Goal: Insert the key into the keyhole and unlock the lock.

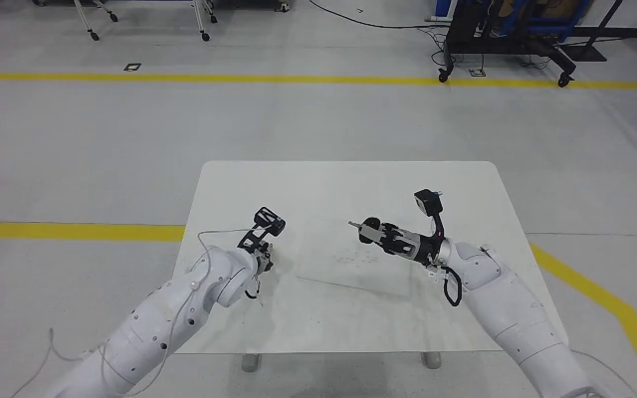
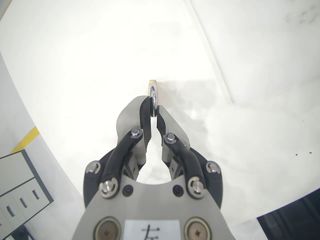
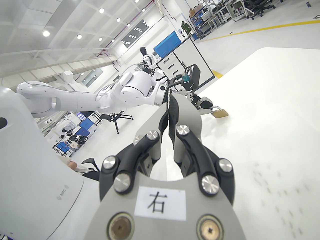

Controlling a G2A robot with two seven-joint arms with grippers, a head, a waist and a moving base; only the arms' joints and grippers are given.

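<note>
On my left, the left gripper [image 2: 153, 112] is clamped on the lock [image 2: 153, 93], which I see edge-on between the pads. From the right wrist camera the brass body sticks out beyond the fingers, low over the table [image 1: 348, 189], gripped at the shackle end. I judge that this hold is chosen so the body, and the keyhole in it, is left free and braced against a push. I cannot tell whether the lock touches the tabletop, nor can I make out the keyhole itself.

A stretch of table separates the two arms, so lock and key are well apart.

On my right, the right gripper [image 3: 169, 107] has its fingers pressed together. In the top view a thin sliver juts from its tip toward the lock; I take that to be the key [image 1: 352, 225], though it is too small to be sure. Pinched by its head, the blade points outward, ready for an insertion not yet begun.
</note>
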